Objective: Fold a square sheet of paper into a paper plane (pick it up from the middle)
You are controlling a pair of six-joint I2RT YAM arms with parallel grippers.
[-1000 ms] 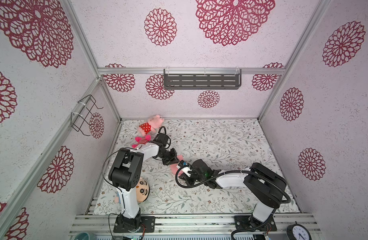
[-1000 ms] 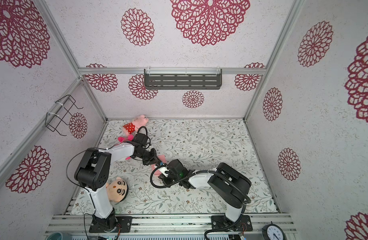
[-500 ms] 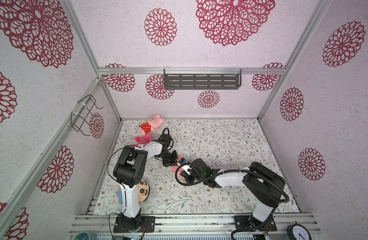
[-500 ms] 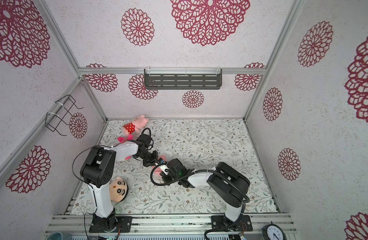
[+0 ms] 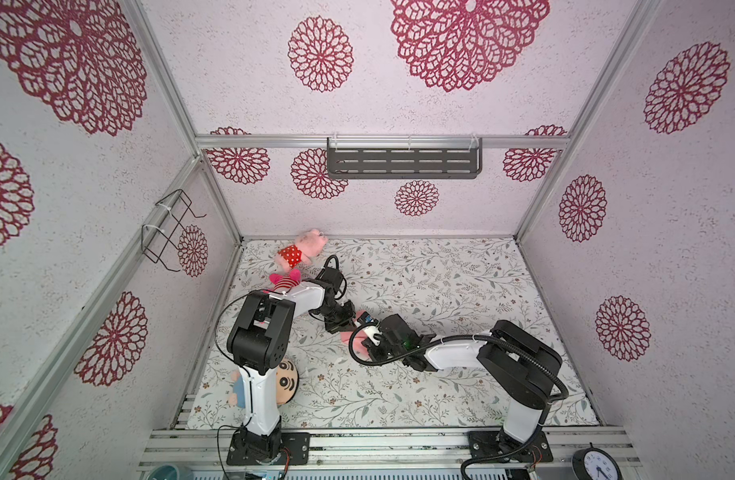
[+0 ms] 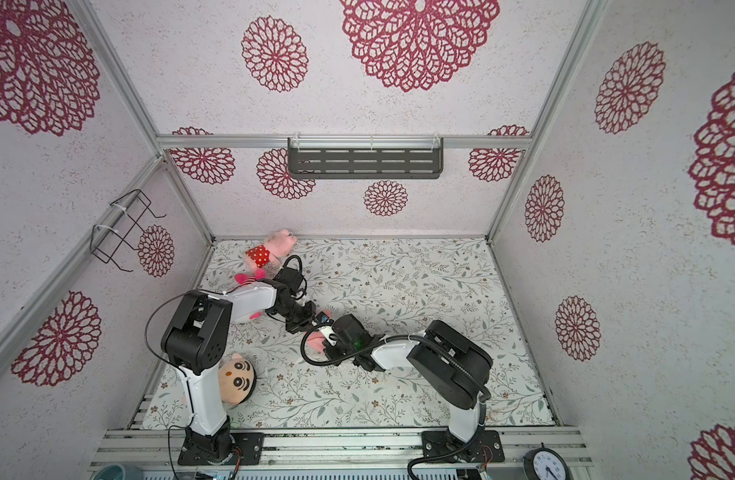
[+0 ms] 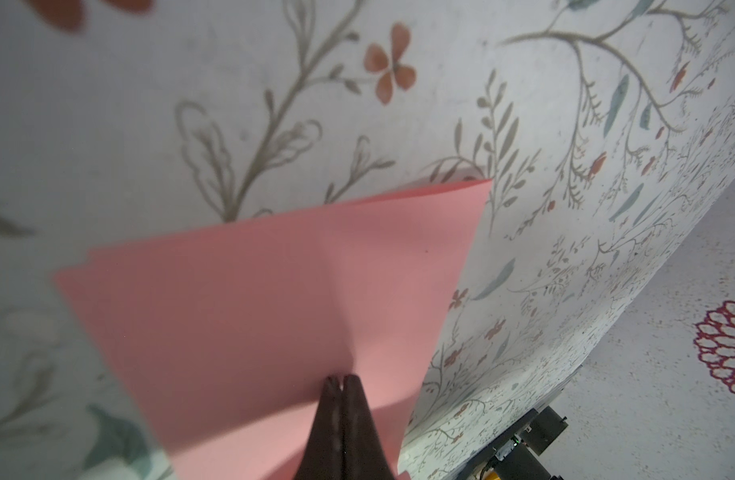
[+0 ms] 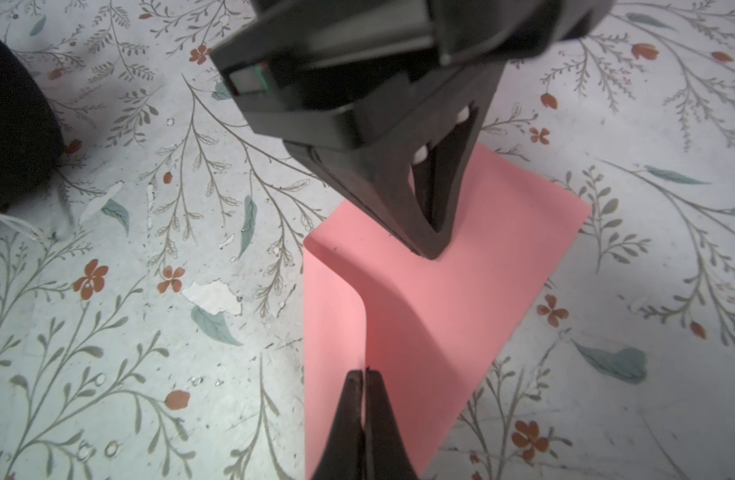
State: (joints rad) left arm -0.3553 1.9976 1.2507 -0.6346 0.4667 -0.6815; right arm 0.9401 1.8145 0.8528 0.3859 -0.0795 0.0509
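Right wrist view shows the most: the right gripper (image 8: 363, 374) has its two dark fingers pressed together on the near edge of the square sheet of paper (image 8: 432, 316), pinching a ridge of it. The pink sheet is bent, one flap hanging down beside the ridge and the rest curving off over the flowered counter (image 8: 128, 291). At the sheet's far part the left gripper (image 8: 434, 249) comes down from above, its tips closed to a point on the paper.

From the left wrist camera, the left gripper (image 7: 341, 380) has its fingers closed tight on the sheet (image 7: 253, 299), which fans out pink beyond the tips with a soft crease running away from them; a second layer peeks out along the far edge.

In both top views the two arms meet over the counter (image 5: 440, 282) a little toward 9 o'clock of its middle. The left gripper (image 5: 349, 322) and the right gripper (image 5: 363, 338) sit close together, and only a scrap of pink paper (image 5: 359, 345) shows under them.

A pink plush in a red dotted suit (image 5: 301, 251) lies at about 11 o'clock by the back wall, a striped pink one (image 5: 286, 279) just beside the left arm, and a round-faced doll head (image 5: 286, 376) at about 8 o'clock near that arm's base.
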